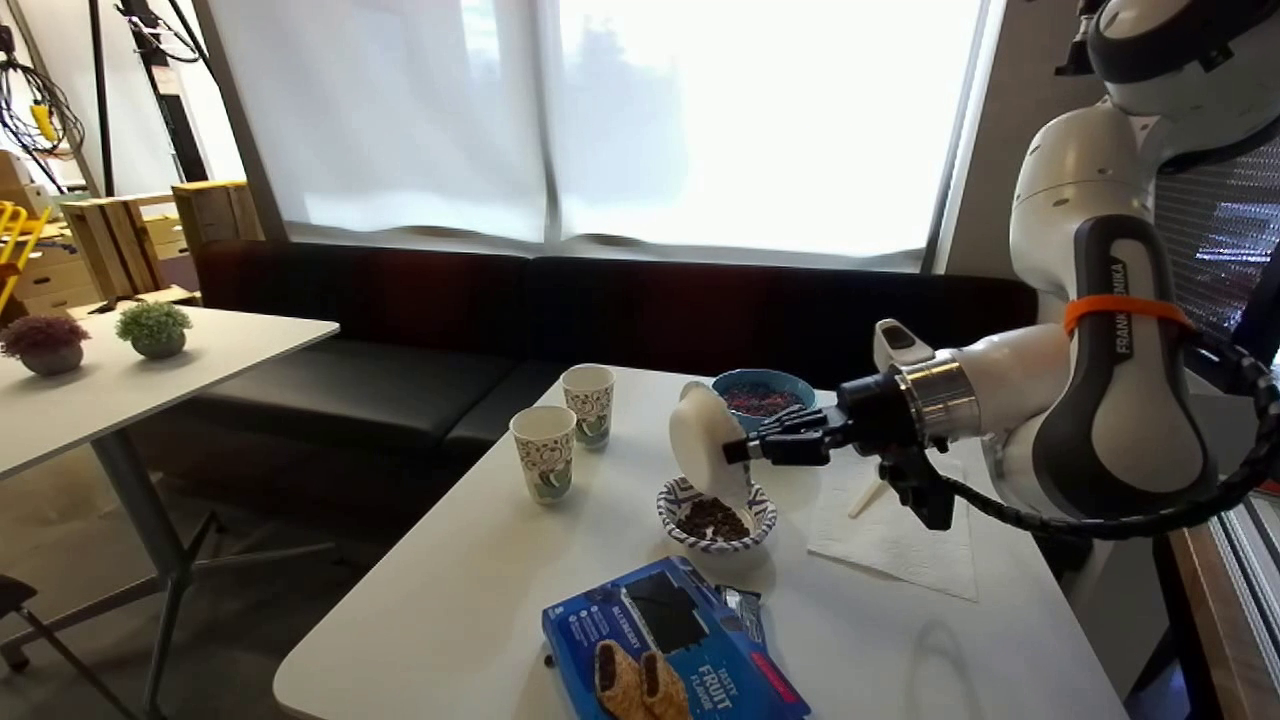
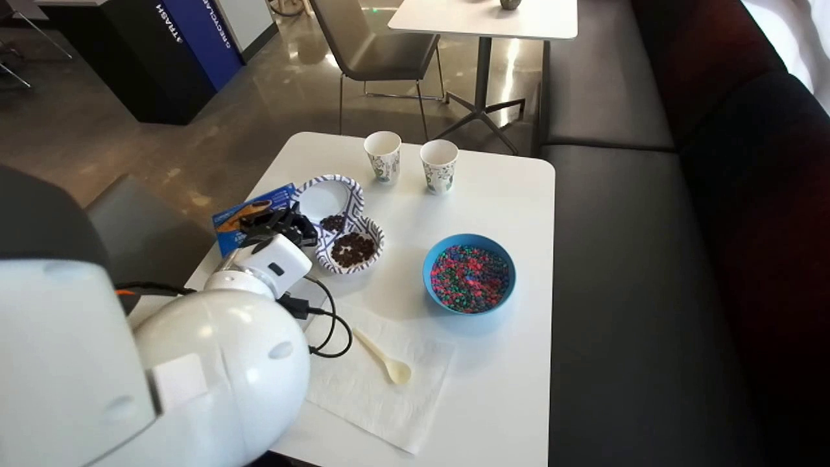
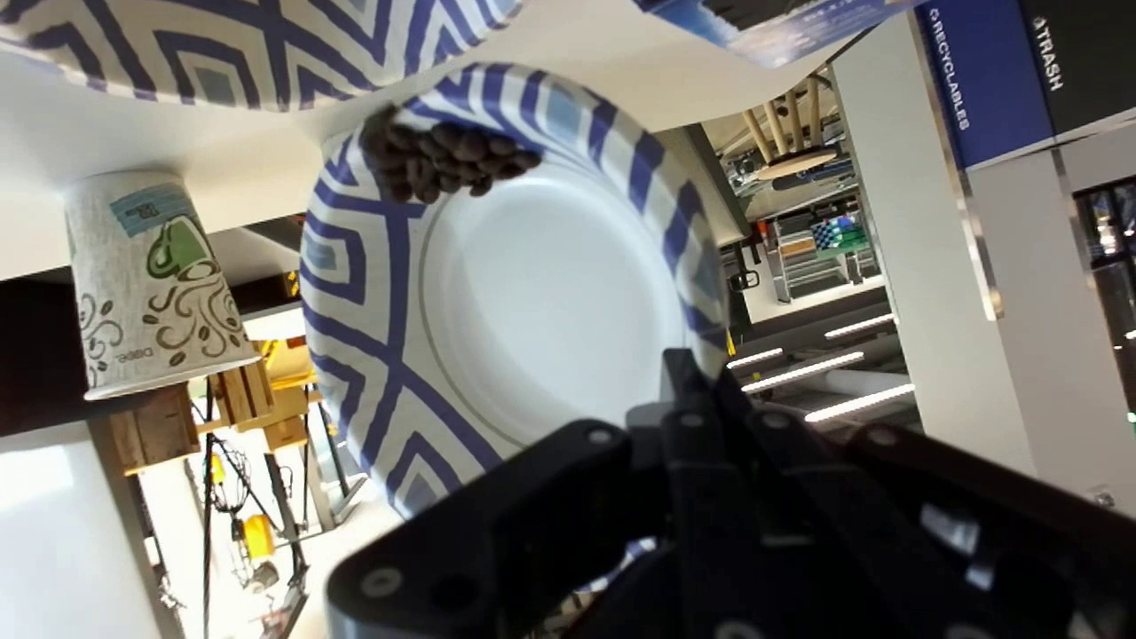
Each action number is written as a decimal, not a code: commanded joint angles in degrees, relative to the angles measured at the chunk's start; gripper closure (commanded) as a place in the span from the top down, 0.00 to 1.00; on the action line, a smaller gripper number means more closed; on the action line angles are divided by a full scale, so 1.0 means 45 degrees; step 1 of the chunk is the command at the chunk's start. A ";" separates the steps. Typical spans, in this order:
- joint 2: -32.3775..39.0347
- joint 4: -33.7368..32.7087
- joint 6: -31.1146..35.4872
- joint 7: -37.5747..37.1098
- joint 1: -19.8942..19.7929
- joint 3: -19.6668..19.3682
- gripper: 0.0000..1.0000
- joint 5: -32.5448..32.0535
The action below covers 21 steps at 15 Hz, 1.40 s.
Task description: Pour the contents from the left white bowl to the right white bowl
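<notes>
"One tool [image 1: 738, 451] over the counter [image 2: 506, 201]. Holding?"

"The left white bowl [image 1: 700, 440], pinched at the rim, tipped steeply above the right white bowl [image 1: 715, 547]. Contact between the two: can't tell."

"Contents?"

"Dark pieces [image 3: 444, 160] bunched at the left white bowl's low edge, wrist view. More inside the right white bowl, both exterior views; that one sits upright on the counter. Blue bowl [image 2: 471, 240], coloured bits [image 2: 470, 279] inside, stands nearby, apart."
</notes>
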State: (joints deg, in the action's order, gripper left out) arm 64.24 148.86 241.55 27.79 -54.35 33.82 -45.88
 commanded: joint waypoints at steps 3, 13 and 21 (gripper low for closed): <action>0.1004 0.0089 0.0180 0.1213 -0.0813 0.0012 0.01 -0.1274; 0.1910 -0.0175 0.0178 0.3410 -0.1585 -0.0099 0.01 -0.2216; 0.2837 -0.0605 0.0175 0.4772 -0.2110 -0.0057 0.01 -0.3838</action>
State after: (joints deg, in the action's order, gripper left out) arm 72.61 147.64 241.56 46.84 -61.72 33.32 -58.15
